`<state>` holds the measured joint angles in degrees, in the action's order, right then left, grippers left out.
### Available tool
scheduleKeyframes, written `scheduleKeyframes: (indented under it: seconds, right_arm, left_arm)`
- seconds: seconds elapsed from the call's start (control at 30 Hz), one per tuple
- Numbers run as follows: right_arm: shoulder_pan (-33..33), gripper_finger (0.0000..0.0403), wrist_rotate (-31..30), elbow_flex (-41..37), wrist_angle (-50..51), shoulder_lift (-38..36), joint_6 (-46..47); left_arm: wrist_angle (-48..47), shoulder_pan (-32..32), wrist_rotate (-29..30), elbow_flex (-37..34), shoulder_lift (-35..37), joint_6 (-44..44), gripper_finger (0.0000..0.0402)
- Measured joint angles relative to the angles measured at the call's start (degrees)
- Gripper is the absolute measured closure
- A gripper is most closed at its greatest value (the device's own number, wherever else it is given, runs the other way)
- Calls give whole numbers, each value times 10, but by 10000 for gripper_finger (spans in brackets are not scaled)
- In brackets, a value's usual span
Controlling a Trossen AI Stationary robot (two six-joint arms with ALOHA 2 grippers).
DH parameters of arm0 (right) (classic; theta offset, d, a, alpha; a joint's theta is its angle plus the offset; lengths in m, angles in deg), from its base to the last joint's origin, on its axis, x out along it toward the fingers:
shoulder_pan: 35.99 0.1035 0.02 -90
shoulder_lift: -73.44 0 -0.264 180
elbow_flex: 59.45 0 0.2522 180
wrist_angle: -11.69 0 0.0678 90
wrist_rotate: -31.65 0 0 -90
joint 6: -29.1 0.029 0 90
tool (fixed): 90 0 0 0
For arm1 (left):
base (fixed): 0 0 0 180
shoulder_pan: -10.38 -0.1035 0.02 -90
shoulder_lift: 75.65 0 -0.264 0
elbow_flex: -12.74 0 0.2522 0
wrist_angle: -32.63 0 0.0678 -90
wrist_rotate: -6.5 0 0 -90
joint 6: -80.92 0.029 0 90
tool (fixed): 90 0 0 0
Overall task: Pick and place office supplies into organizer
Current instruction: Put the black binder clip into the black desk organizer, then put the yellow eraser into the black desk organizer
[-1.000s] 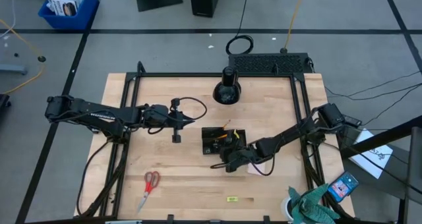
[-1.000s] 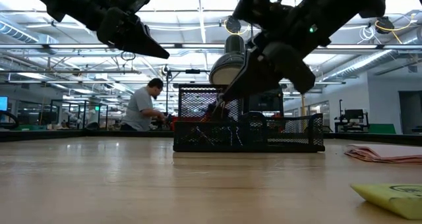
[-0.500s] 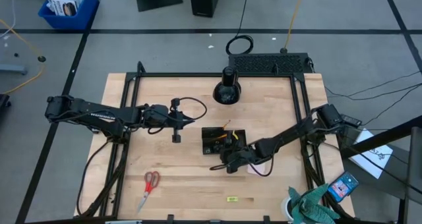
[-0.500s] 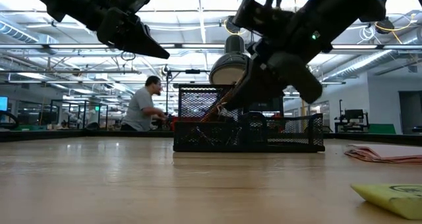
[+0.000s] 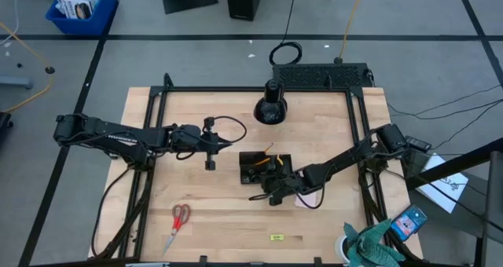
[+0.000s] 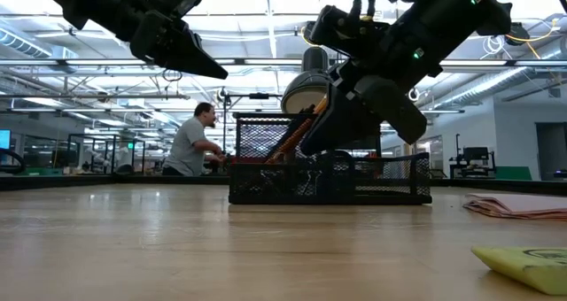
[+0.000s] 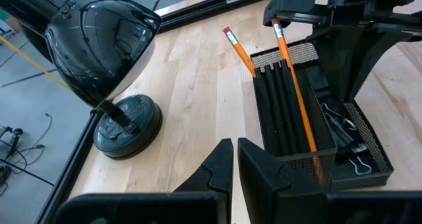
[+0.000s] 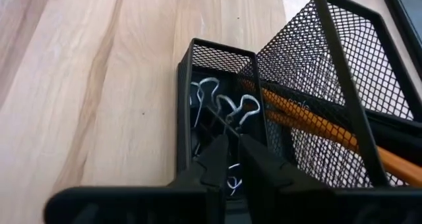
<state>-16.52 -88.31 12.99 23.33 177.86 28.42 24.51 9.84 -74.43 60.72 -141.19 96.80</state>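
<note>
Nudged slightly toward 9 o'clock, the organizer (image 5: 266,167) holds 2 pencils (image 7: 293,92), pens and binder clips (image 8: 221,112). Right end effector (image 8: 227,145), fingers pressed together, hangs over the clips. Left end effector (image 7: 234,159) waits pressed together. Scissors (image 5: 178,222) at 7 o'clock remain.

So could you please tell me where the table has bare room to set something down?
The widest bare wood lies between the scissors and the organizer. Another free patch sits between the lamp and the table's right rail. It is crowded at the organizer, where the right gripper hovers beside the sticky-note pad.
</note>
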Motion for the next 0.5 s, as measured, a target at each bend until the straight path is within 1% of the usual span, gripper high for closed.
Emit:
scheduleKeyframes:
  seconds: [0.27,0.4,0.5]
  right_arm:
    - [7,340,2,0,1,-13,-10]
    - [28,326,2,0,2,-52,-16]
    - [51,315,9,0,1,-91,-1]
  left_arm:
    - [-1,0,0,0,0,0,371]
    - [-1,0,0,0,0,0,371]
    - [0,0,0,0,0,0,371]
